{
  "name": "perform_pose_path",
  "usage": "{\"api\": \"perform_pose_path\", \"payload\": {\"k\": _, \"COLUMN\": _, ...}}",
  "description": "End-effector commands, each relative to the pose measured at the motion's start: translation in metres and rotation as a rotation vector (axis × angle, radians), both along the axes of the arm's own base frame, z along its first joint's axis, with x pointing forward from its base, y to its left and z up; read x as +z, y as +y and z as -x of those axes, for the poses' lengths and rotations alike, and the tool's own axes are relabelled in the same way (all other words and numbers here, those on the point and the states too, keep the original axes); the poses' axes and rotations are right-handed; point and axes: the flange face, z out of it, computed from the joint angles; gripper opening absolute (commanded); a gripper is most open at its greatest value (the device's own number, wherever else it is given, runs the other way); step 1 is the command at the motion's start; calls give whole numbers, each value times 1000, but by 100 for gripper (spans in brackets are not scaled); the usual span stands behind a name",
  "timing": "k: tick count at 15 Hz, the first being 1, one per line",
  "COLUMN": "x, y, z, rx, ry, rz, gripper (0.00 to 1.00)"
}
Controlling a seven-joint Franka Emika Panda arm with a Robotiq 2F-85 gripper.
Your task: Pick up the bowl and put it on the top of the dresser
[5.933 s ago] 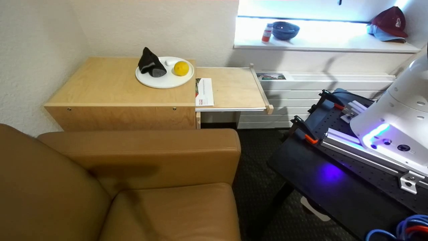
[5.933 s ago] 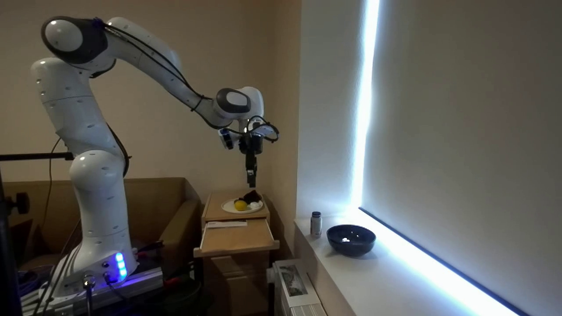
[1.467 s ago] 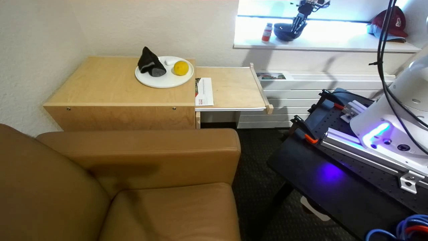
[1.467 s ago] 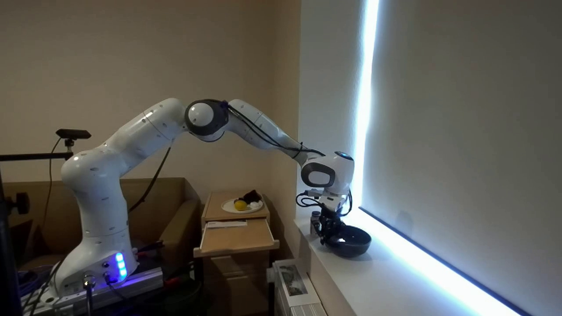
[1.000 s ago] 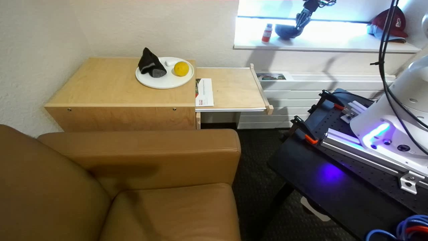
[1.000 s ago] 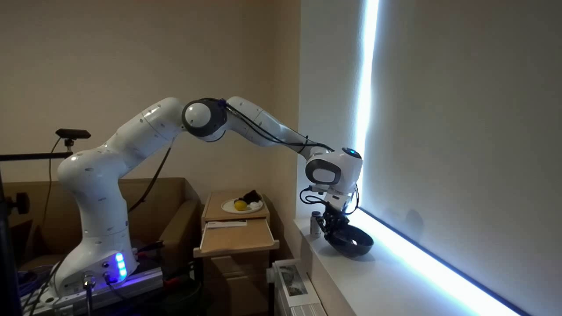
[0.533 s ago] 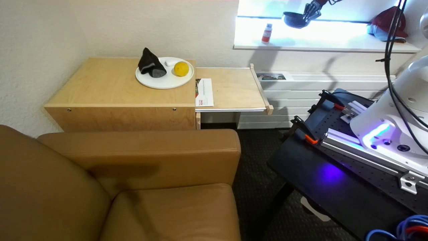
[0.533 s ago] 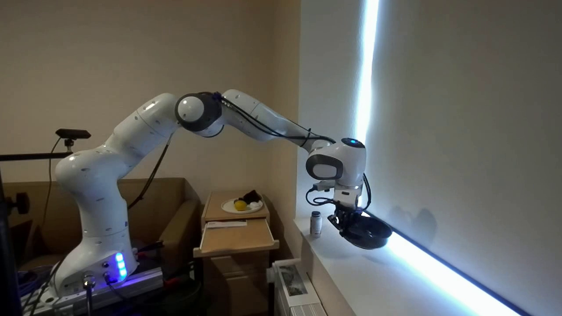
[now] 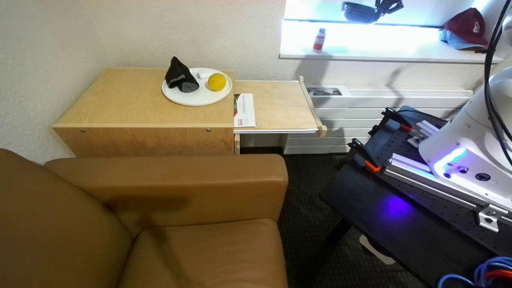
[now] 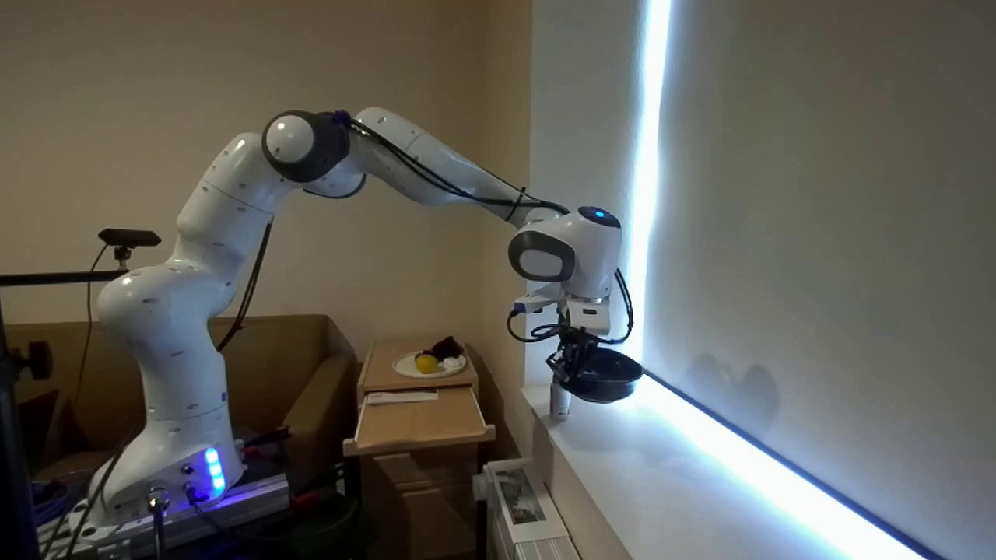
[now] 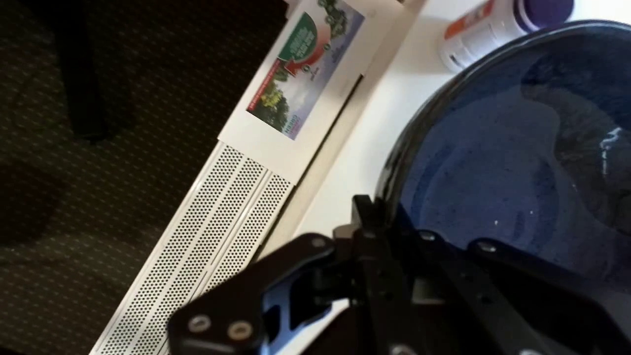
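I have the gripper [image 11: 383, 214] clamped on the bowl [image 11: 493, 162] rim, in the air over the sill [image 9: 384, 47], well apart from the table [image 9: 360, 200] edges. Plate [image 9: 196, 99] sits on the dresser [image 9: 128, 100], near one corner.

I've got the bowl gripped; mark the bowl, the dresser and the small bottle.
Bowl [image 11: 498, 158], in the wrist view: inner surface.
Dresser [image 9: 130, 100], in an exterior view: bare part of its top.
Small bottle [image 9: 319, 40], in an exterior view: middle of its body.
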Motion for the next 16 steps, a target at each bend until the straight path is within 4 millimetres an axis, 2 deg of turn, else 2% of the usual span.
{"api": "perform_pose_path", "payload": {"k": 1, "x": 42, "y": 39, "z": 50, "rx": 203, "ry": -7, "rz": 0, "gripper": 2}}
{"api": "perform_pose_path", "payload": {"k": 4, "x": 62, "y": 70, "z": 80, "rx": 379, "ry": 14, "rz": 16, "gripper": 2}}
{"api": "perform_pose_path", "payload": {"k": 8, "x": 73, "y": 140, "z": 97, "rx": 605, "ry": 40, "rz": 30, "gripper": 2}}
{"api": "perform_pose_path", "payload": {"k": 11, "x": 68, "y": 206, "z": 98, "rx": 775, "ry": 85, "rz": 29, "gripper": 2}}
{"api": "perform_pose_path", "payload": {"k": 12, "x": 60, "y": 225, "z": 111, "rx": 834, "ry": 98, "rz": 27, "gripper": 2}}
{"api": "perform_pose_path", "payload": {"k": 16, "x": 45, "y": 311, "z": 135, "rx": 1054, "ry": 146, "rz": 31, "gripper": 2}}
